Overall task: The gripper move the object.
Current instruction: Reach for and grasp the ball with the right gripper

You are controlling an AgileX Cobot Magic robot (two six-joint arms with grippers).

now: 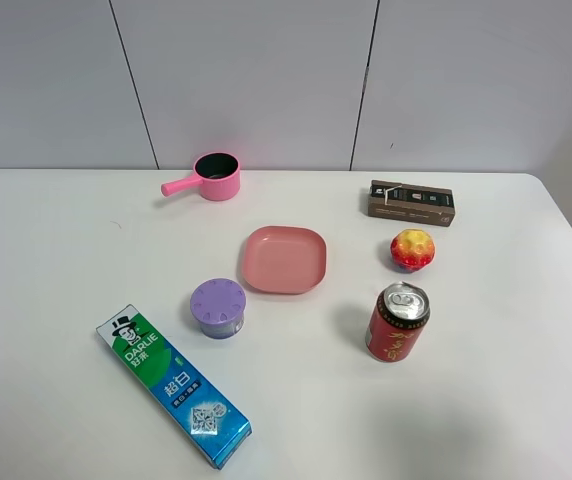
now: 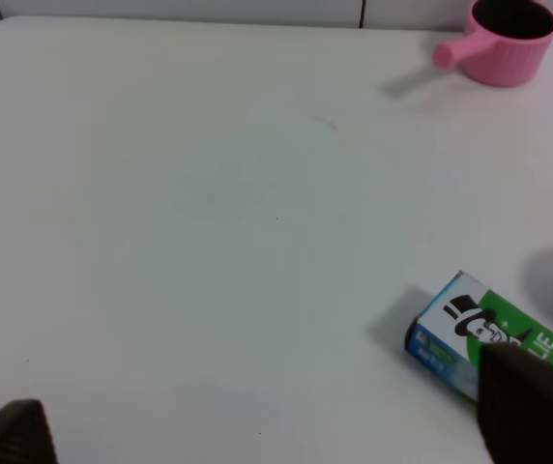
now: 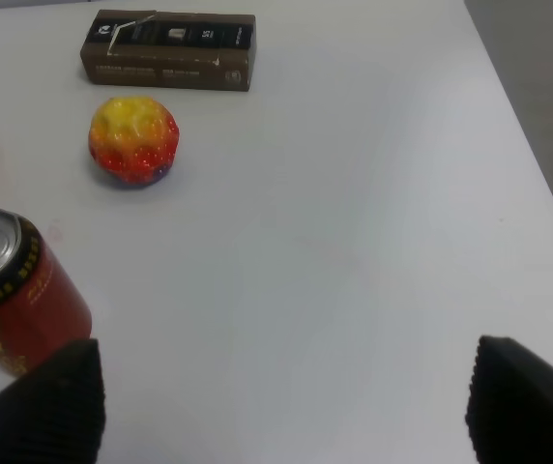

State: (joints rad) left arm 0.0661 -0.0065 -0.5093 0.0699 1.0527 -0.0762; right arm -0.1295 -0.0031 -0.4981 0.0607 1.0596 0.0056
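Observation:
The small bumpy rainbow ball (image 1: 412,249) sits on the white table (image 1: 486,400), between the brown box and the red can. It also shows in the right wrist view (image 3: 133,139). My right gripper (image 3: 286,406) is open and empty; its black fingertips (image 3: 44,401) stand wide apart, well short of the ball, with the can by one finger. My left gripper (image 2: 272,425) is open and empty over bare table, one fingertip (image 2: 533,406) near the toothpaste box. Neither arm shows in the exterior high view.
A red soda can (image 1: 397,322) stands just in front of the ball, a brown box (image 1: 411,202) behind it. A pink plate (image 1: 284,260), a purple lidded jar (image 1: 218,307), a green-blue toothpaste box (image 1: 173,385) and a pink pot (image 1: 214,176) lie further left.

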